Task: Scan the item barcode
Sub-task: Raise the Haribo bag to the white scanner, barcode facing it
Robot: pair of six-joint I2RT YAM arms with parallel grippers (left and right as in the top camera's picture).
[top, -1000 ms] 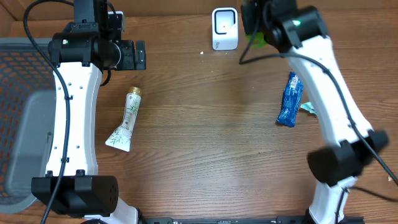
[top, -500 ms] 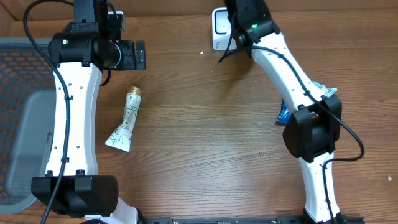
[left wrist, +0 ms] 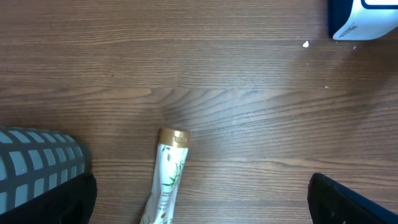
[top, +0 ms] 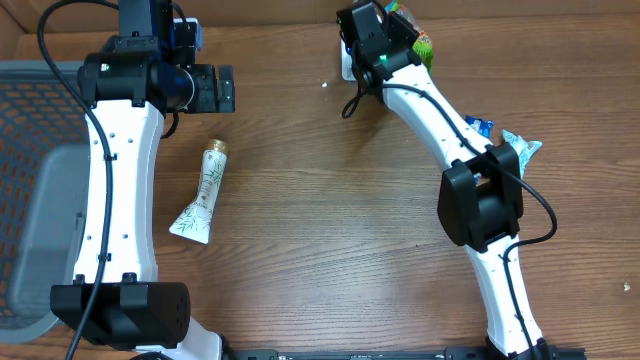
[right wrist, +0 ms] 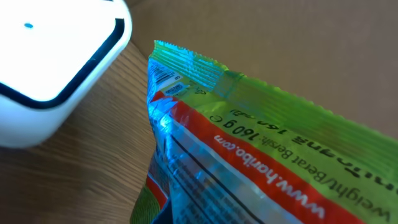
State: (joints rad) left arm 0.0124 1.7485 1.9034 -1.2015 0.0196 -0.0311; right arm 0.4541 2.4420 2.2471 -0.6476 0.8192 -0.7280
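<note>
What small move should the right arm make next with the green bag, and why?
Probably shift the green bag across to the lit face of the white scanner. The bag hangs beside the scanner, its top corner near the rim, not yet over the lit face.

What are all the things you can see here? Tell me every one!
white plastic barcode scanner: one, white with a dark edge, at the far edge of the table
green crinkly plastic sweet bag: one, green and orange, held up beside the scanner
white squeeze tube with a gold cap: one, white, lying on the left side of the table
blue plastic packet: one, blue, on the right, partly hidden by the arm
pale blue-green wrapper: one, beside the blue packet
grey mesh basket: one, grey, at the far left
brown wooden table: one, brown, under everything
left hand: one, black, open, above the tube
right hand: one, black, shut on the sweet bag
</note>
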